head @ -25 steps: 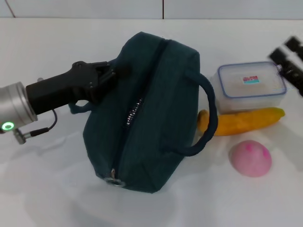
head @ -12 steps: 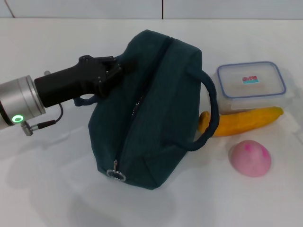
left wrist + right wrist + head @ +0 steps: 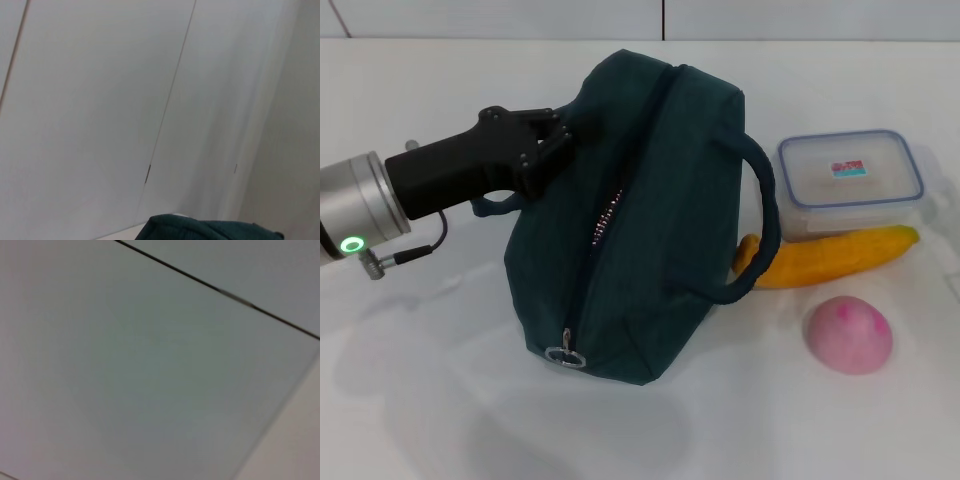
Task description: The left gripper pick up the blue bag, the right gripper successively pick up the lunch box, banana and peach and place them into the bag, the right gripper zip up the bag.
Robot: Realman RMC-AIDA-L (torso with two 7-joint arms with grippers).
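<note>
The left pincer is clenched on the upper left edge of the blue bag. The bag rests tilted on the white bench. Beyond the bag, away from the pincer, lie the lunch box, banana and peach.

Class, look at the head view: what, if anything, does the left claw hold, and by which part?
The left claw grips the blue bag at the upper edge of its side, near the far end. The right claw is out of view.
</note>
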